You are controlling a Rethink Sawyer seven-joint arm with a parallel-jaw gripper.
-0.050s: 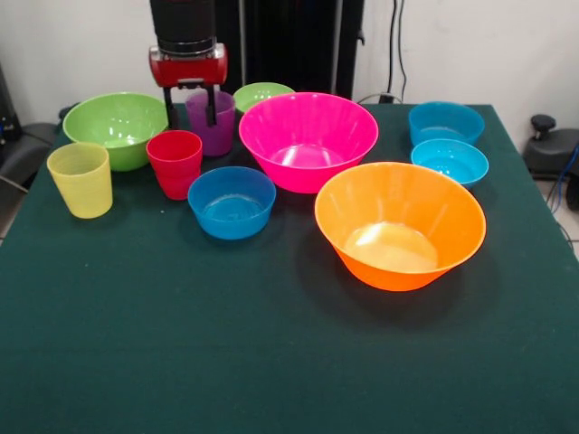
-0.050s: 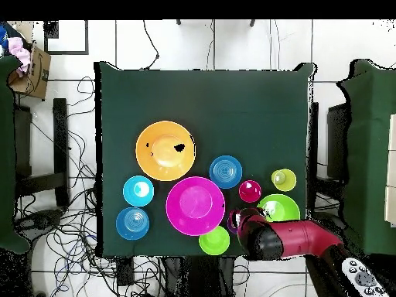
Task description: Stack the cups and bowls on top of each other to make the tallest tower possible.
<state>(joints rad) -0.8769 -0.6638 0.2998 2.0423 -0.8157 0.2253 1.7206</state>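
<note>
Front view: the gripper (image 1: 191,107) descends over the purple cup (image 1: 213,122), the landmark for all positions here. Its two dark fingers (image 1: 169,108) are spread, one outside the cup's wall on the side toward the medium green bowl (image 1: 114,126) and the other over or just inside the cup's mouth; they appear to straddle the wall without yet pinching it. No tower exists: every piece stands alone on the dark green table (image 1: 271,362). Just in front of the purple cup stands the red cup (image 1: 175,162), with the yellow cup (image 1: 80,179) farther out beyond it. The small green bowl (image 1: 261,94) sits just behind the purple cup, the pink bowl (image 1: 308,138) just beside it, a blue bowl (image 1: 232,201) in front, and the orange bowl (image 1: 399,223) well apart, beyond the pink one. Two more blue bowls (image 1: 445,122) (image 1: 450,161) lie farthest away.

Risks, as judged: a thin translucent wall gripped at one side may tilt or slip on lifting; the crowding red cup, medium green bowl and pink bowl could be nudged.

Hidden or unclear: in the overhead view the red arm (image 2: 290,238) covers most of the purple cup (image 2: 233,223) and the gripper. Contact between finger and wall cannot be confirmed.
</note>
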